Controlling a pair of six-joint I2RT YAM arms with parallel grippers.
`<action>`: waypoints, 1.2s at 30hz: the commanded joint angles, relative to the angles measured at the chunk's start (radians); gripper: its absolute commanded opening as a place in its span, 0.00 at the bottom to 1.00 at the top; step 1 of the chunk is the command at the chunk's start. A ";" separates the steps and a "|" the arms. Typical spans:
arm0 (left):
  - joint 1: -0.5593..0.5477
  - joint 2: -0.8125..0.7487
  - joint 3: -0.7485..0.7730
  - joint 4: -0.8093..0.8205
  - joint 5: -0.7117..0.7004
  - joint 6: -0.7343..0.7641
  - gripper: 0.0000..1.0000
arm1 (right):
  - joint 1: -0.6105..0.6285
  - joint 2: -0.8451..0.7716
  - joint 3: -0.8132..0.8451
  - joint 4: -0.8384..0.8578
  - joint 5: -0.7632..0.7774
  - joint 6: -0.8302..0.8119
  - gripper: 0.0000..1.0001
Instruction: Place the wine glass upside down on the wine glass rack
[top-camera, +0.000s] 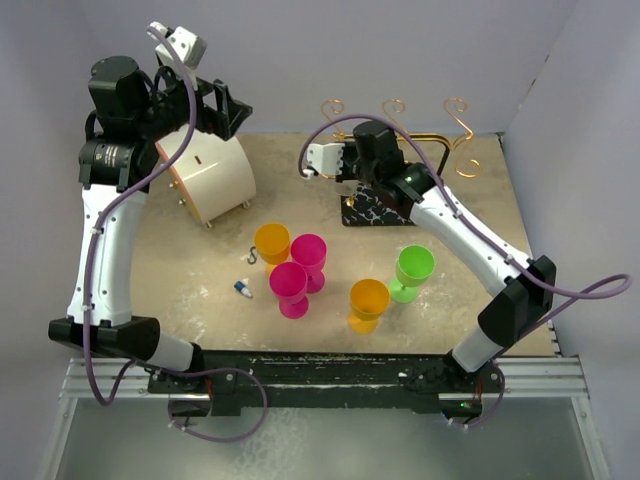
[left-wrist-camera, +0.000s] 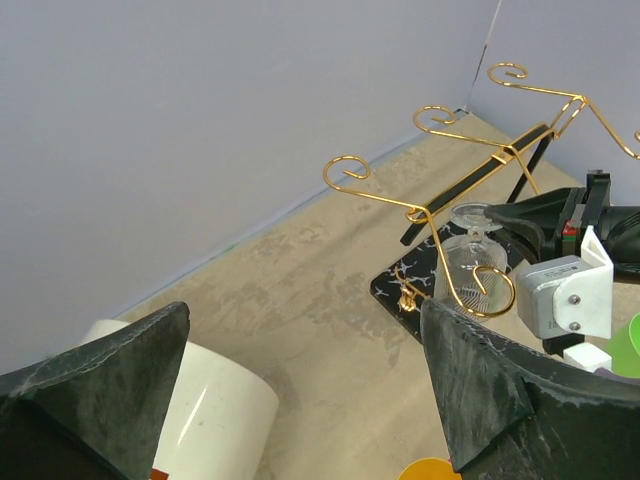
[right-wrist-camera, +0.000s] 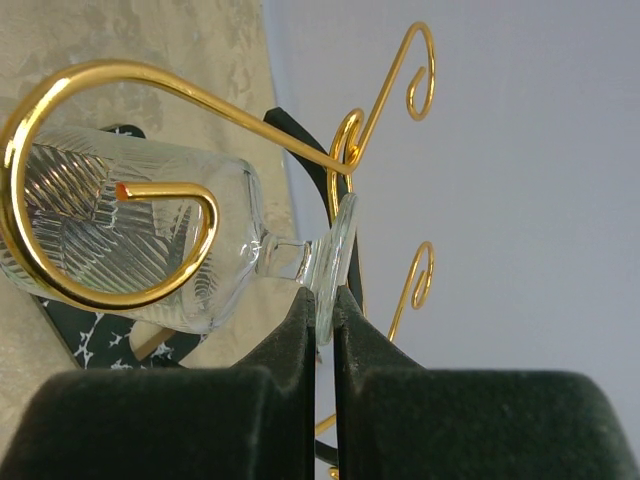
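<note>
The clear wine glass (right-wrist-camera: 150, 240) is upside down, its foot pinched between my right gripper's (right-wrist-camera: 325, 305) pads. Its bowl sits behind a curled spiral end of the gold wire wine glass rack (right-wrist-camera: 110, 75), and its foot is against the wire arm. I cannot tell whether the wire bears it. In the left wrist view the glass (left-wrist-camera: 470, 262) hangs over the rack's (left-wrist-camera: 420, 212) black marbled base. From above, my right gripper (top-camera: 365, 165) is at the rack (top-camera: 395, 105). My left gripper (top-camera: 225, 110) is open and empty, raised at the back left.
A white cylinder (top-camera: 210, 175) lies on its side under the left gripper, also seen in the left wrist view (left-wrist-camera: 200, 410). Several plastic goblets stand mid-table: orange (top-camera: 271, 242), pink (top-camera: 308, 255), green (top-camera: 412, 268). A small blue-and-white object (top-camera: 243, 289) lies beside them.
</note>
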 joint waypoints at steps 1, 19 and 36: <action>0.012 -0.043 -0.016 0.049 0.015 -0.017 1.00 | 0.020 -0.033 0.031 0.101 0.004 -0.007 0.00; 0.020 -0.070 -0.064 0.056 -0.040 -0.015 0.99 | 0.081 -0.009 0.047 0.085 0.003 -0.021 0.00; 0.020 -0.079 -0.094 0.057 -0.090 0.011 0.99 | 0.126 0.015 0.112 0.012 -0.012 -0.030 0.00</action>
